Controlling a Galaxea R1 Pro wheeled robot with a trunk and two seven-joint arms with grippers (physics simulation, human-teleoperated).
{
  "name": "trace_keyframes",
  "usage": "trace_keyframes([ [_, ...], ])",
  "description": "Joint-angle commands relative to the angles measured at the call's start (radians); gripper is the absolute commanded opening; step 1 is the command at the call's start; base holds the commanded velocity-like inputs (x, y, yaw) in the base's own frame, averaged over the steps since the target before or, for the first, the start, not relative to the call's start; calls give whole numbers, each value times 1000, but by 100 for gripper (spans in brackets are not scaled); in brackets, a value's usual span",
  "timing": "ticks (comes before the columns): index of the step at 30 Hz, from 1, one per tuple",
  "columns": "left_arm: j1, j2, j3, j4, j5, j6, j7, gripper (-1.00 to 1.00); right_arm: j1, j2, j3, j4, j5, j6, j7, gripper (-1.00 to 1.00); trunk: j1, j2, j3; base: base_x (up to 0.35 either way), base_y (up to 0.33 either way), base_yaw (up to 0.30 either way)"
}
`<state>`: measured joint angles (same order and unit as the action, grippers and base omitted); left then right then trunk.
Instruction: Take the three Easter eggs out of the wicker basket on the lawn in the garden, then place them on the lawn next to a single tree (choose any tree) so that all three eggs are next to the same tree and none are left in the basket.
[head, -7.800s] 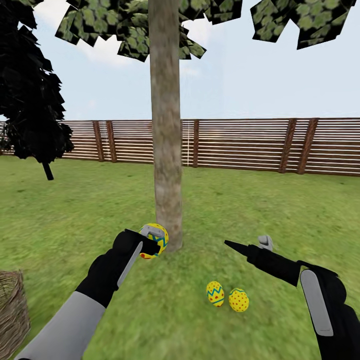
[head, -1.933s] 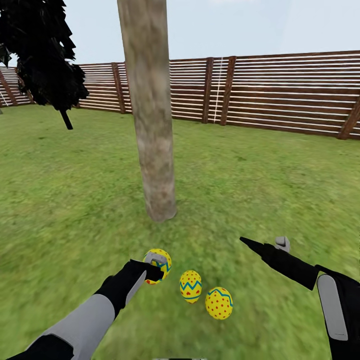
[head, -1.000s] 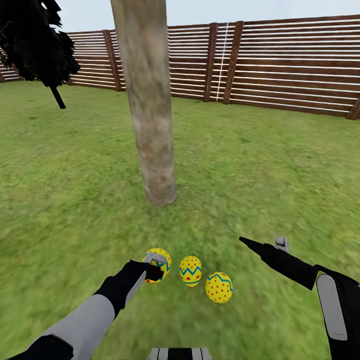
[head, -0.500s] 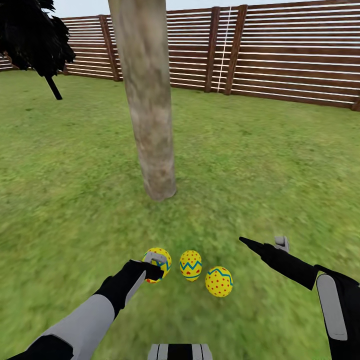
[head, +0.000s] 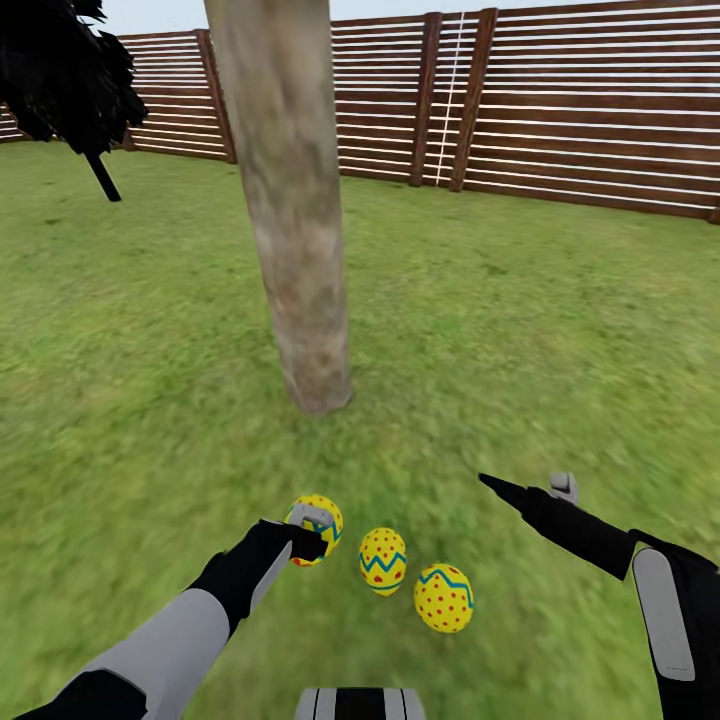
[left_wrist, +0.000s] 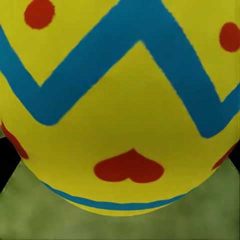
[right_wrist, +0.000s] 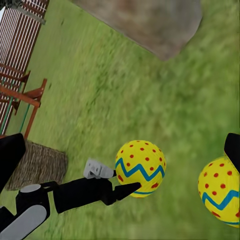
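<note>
The tree trunk was cut off by the head view's upper edge — no crown visible. In the left wrist view, the held egg overran three picture edges. The left gripper fingers partly hid that egg in the head view. The wicker basket appeared in the right wrist view — weave discernible.

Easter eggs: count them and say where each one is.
3. One egg is held in the left gripper; a second and third lie on the lawn beside it, near the tree.
</note>
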<state>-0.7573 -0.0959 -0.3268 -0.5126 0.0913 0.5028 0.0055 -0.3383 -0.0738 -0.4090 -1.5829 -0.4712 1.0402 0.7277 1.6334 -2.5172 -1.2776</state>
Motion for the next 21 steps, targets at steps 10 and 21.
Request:
trace_keyframes([
  [10,0,1,-5,-2,9,5,4,-100,-1,0,-1,0,5,4,7,100,0,0,-1,120,0,0],
  [21,0,1,-4,-2,9,-14,4,-100,-1,0,-1,0,5,4,7,100,3,-2,-24,1,0,0],
])
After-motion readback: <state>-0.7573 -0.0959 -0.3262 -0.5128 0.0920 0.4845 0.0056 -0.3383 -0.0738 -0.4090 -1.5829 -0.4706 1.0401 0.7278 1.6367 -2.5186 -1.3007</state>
